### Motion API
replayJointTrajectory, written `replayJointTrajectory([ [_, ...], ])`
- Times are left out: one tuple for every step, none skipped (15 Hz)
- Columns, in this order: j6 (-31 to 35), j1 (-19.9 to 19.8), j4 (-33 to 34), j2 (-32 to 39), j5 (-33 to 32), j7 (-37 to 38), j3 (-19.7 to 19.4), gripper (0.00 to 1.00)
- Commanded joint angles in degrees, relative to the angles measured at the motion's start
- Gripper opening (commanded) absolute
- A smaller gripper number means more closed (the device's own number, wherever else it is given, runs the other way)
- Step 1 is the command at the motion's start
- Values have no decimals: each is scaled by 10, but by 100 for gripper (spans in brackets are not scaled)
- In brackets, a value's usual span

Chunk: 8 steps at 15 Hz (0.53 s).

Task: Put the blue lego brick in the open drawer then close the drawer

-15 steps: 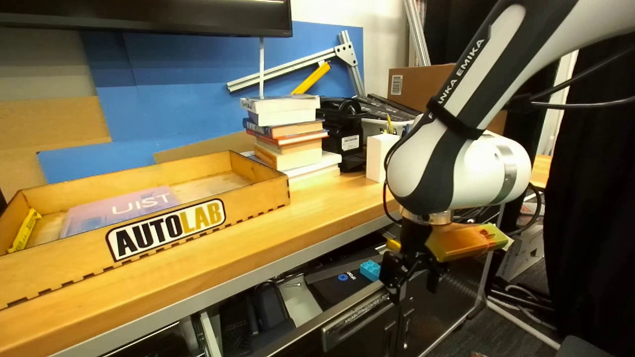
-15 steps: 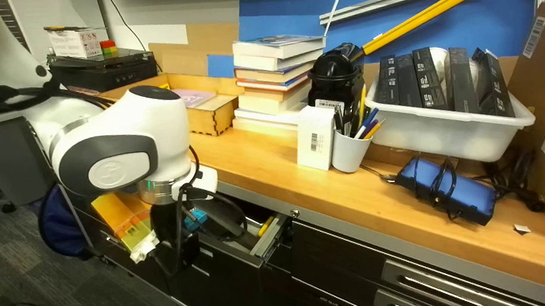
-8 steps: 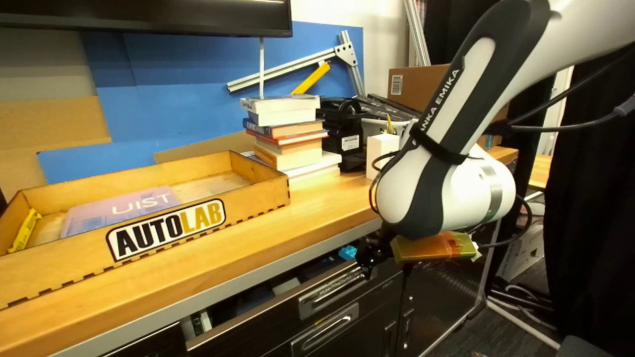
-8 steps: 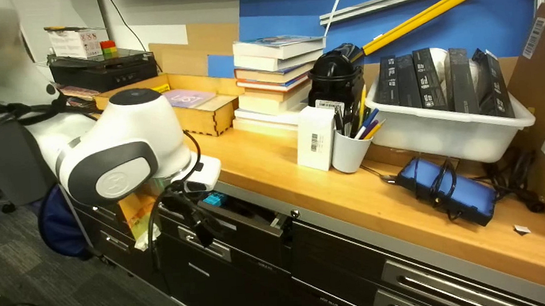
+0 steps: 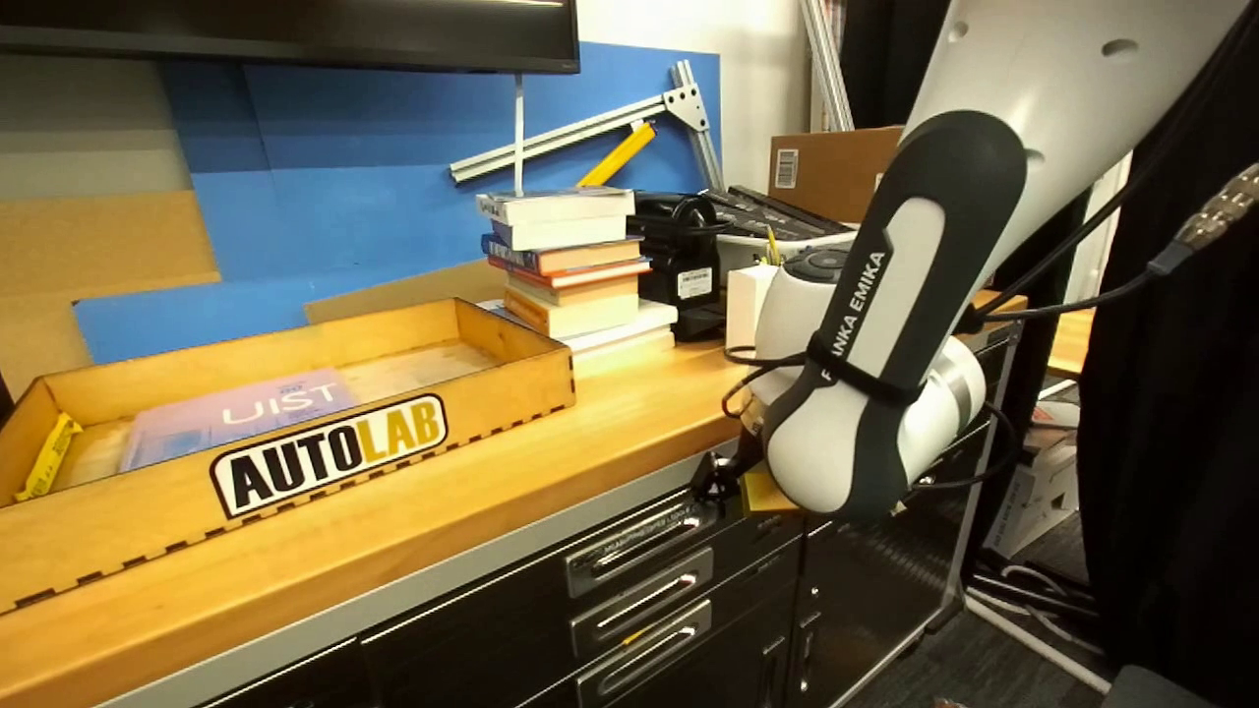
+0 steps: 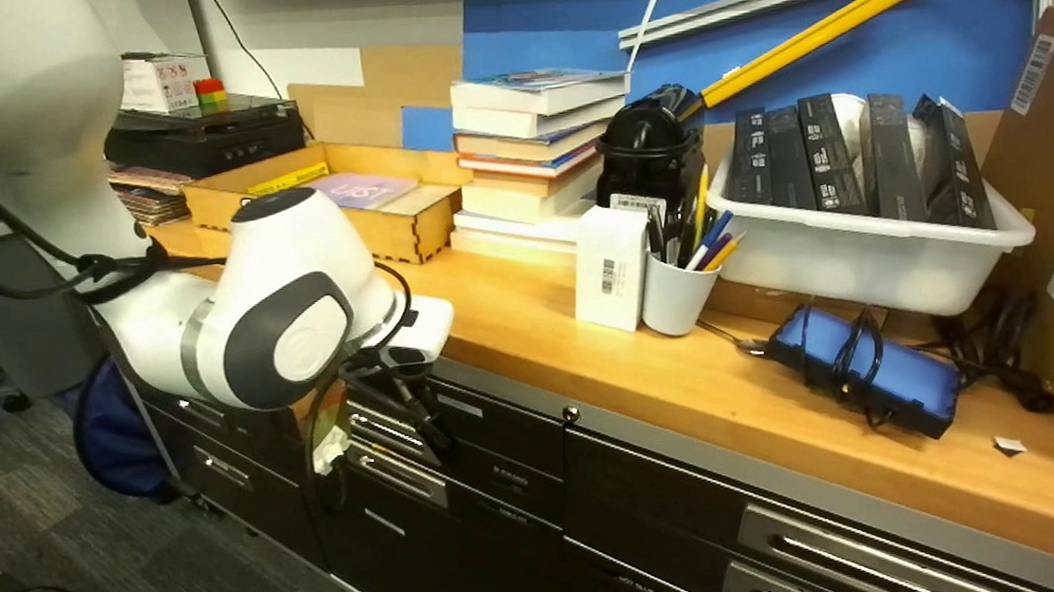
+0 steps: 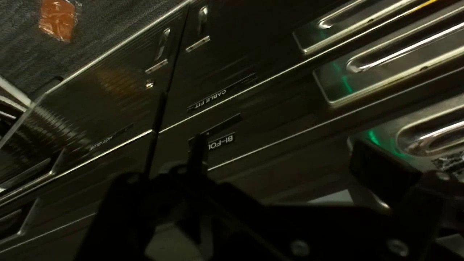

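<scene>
Closing looks like the step in hand, probably complete: the wide, silver-handled black metal drawer (image 5: 546, 580) appears flush. The blue plastic lego brick is out of sight, presumably inside. The black fingers (image 7: 384, 174), spread apart, stand near the drawer's front; next calls for backing away.

Frame left: "AUTOLAB", wooden tray (image 5: 511, 398); "UIST", book (image 5: 236, 415) inside. Right: "EMIKA", arm (image 5: 858, 324). Wrist view, inverted: "CABLE FIT", cabinet (image 7: 246, 54).
</scene>
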Motion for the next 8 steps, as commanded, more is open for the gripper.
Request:
replayJointTrajectory([
  [5, 106, 18, 19, -5, 47, -93, 100],
  [1, 126, 6, 4, -10, 41, -111, 100],
  [-15, 130, -22, -40, -27, 12, -122, 100],
  [-35, 135, -33, -67, -40, -9, -128, 100],
  [-49, 134, -51, -107, -63, -37, -133, 100],
  [-80, 127, -57, -135, -72, -67, -124, 100],
  [-124, 132, -57, -160, -78, -93, -128, 100],
  [-165, 133, -57, -188, -86, -118, -131, 100],
])
